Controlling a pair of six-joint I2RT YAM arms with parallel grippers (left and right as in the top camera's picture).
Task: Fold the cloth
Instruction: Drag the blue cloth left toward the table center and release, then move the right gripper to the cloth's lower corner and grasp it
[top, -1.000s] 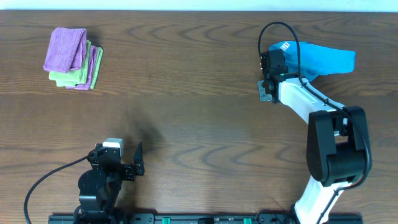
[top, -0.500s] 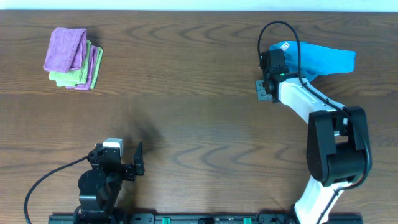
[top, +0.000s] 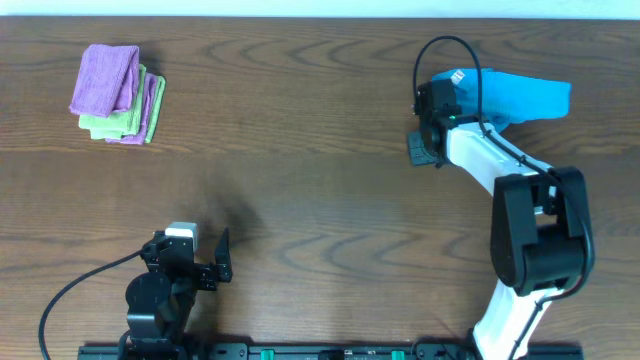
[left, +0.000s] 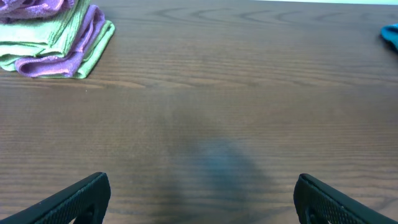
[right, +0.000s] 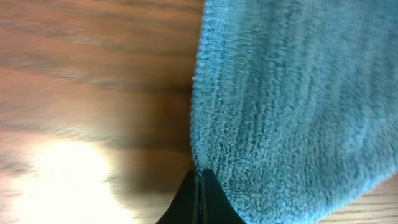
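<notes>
My right claw (right: 199, 185) clamped on edge of blue terry cloth (right: 292, 93), upper right overhead, guessing so fold drags across; left claw (left: 202, 186) idle, spread open.

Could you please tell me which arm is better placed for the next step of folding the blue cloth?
Right. The right gripper sits at the edge of the blue cloth, jaws closed on it. The left gripper is open and far off at the front left, nowhere near that cloth.

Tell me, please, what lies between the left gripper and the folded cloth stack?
Only bare table, from the left gripper to the stack, in the left wrist view.
</notes>
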